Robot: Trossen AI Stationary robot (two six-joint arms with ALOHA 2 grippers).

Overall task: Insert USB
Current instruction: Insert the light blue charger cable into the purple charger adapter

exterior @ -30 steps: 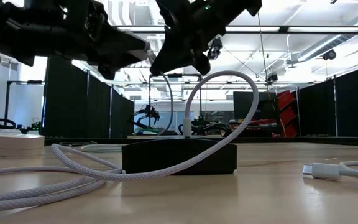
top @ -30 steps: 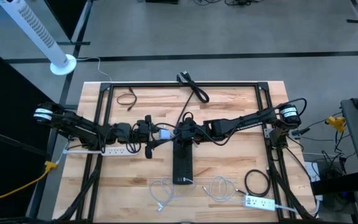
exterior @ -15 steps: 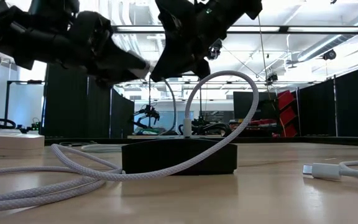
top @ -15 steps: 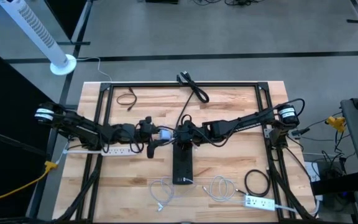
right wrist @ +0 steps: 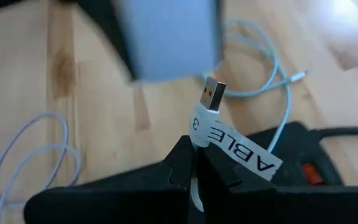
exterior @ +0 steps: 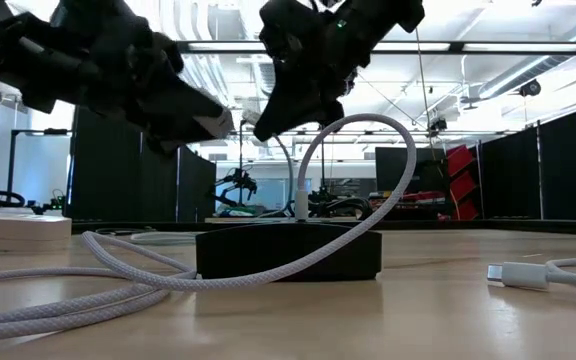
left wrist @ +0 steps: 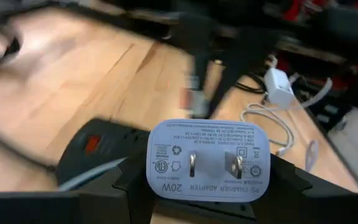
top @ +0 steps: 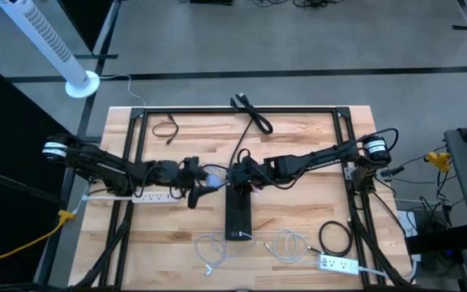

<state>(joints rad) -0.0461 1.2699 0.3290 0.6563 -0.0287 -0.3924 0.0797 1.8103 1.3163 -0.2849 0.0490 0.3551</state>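
L hand (left wrist: 197,186) grips 1 charger (left wrist: 205,158); R hand (right wrist: 194,163) pinches 1 USB plug (right wrist: 211,93), prob. just apart.

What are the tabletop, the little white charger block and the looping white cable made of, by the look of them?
The tabletop looks like pale wood, with visible grain and plank joints. The charger block, gripped in the left hand, seems smooth matte white plastic with two shiny metal prongs and printed text. The white cable appears braided fabric; a woven texture shows. The USB plug, gripped in the right hand, has a bright metal shell.
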